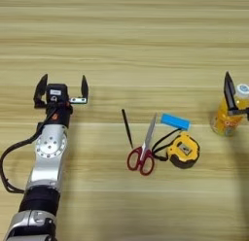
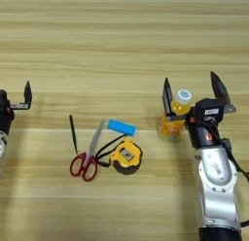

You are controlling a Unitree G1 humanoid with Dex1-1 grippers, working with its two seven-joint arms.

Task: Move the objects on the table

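An orange juice bottle with a white cap stands upright on the right side of the table. My right gripper is open, and the bottle's cap stands between its two black fingers without being squeezed. Left of the bottle lie a blue bar, a yellow-black tape measure with a black strap, red-handled scissors and a thin black pen. My left gripper is open at the left, well apart from all of them.
The far half of the wooden table shows only bare planks. The left arm's silver body and its black cable take up the near left; the right arm's body fills the near right.
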